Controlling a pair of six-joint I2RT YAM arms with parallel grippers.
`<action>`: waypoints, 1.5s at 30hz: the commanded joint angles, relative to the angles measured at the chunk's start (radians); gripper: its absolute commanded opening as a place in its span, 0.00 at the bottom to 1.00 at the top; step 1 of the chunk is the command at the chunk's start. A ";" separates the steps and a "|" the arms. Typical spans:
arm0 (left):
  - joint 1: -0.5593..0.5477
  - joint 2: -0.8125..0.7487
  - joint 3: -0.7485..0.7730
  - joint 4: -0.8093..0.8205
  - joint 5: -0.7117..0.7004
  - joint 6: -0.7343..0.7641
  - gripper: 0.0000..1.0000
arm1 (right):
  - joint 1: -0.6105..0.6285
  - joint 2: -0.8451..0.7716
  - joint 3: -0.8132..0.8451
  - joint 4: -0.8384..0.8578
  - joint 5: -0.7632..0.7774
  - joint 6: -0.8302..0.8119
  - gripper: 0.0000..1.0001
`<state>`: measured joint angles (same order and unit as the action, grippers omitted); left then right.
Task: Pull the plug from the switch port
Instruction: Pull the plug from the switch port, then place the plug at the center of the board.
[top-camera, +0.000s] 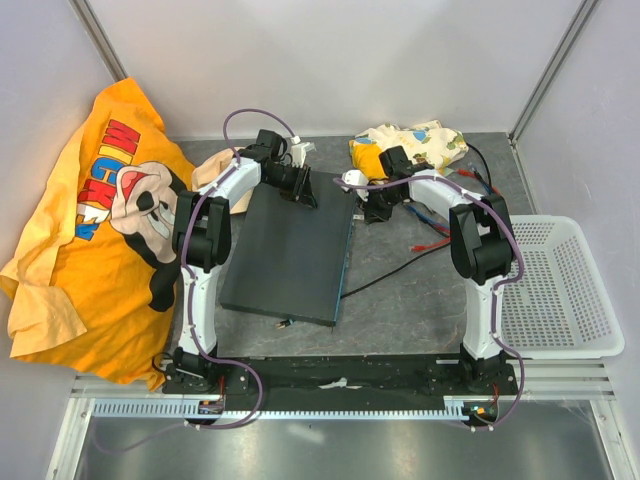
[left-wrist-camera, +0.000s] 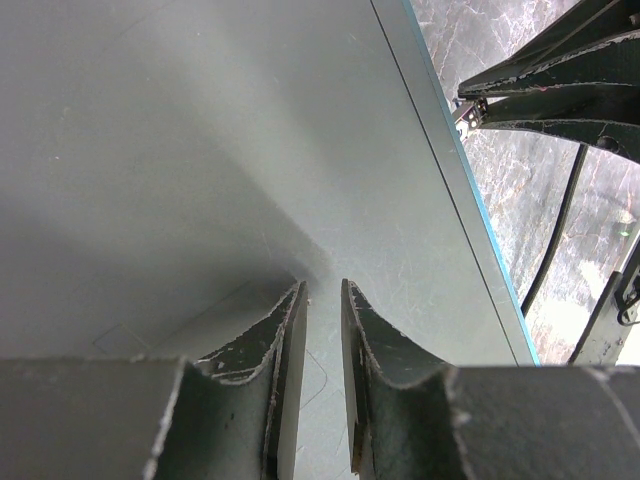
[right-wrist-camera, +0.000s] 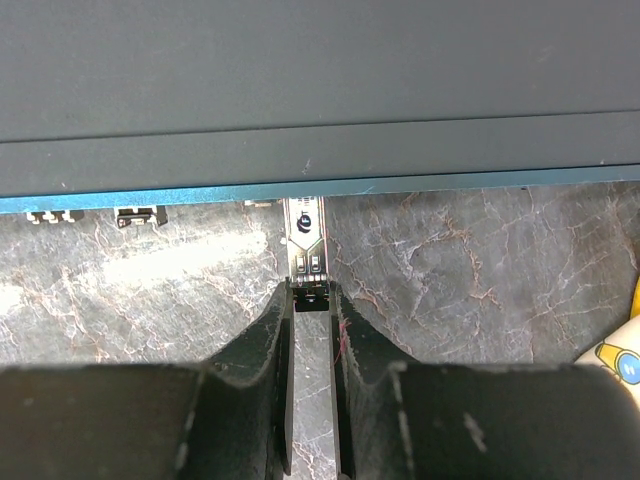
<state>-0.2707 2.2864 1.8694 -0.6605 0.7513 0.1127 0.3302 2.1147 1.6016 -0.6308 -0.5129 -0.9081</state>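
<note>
The switch is a flat dark grey box lying mid-table, its teal edge facing right. A small silver plug sticks out of a port on that edge. My right gripper is shut on the plug's black outer end, fingertips on both sides; in the top view it sits at the switch's far right corner. My left gripper rests over the far end of the switch's top face, jaws a narrow gap apart with nothing between them. The right gripper's fingers show at the left wrist view's upper right.
An orange Mickey shirt covers the left side. A white mesh basket stands at the right. A patterned yellow cloth lies at the back. A black cable and red and blue cables trail right of the switch.
</note>
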 joint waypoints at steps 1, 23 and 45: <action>-0.004 0.015 -0.021 0.021 -0.056 -0.007 0.29 | -0.017 -0.009 0.024 0.010 0.074 -0.058 0.00; -0.018 0.025 0.001 0.029 -0.033 -0.007 0.29 | -0.218 -0.272 -0.164 0.316 0.132 0.603 0.00; -0.018 0.008 -0.010 0.019 -0.043 -0.005 0.29 | -0.281 -0.139 -0.091 0.152 0.473 0.491 0.00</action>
<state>-0.2764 2.2864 1.8668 -0.6476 0.7540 0.1127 0.0731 1.9324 1.4326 -0.3954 -0.0399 -0.2512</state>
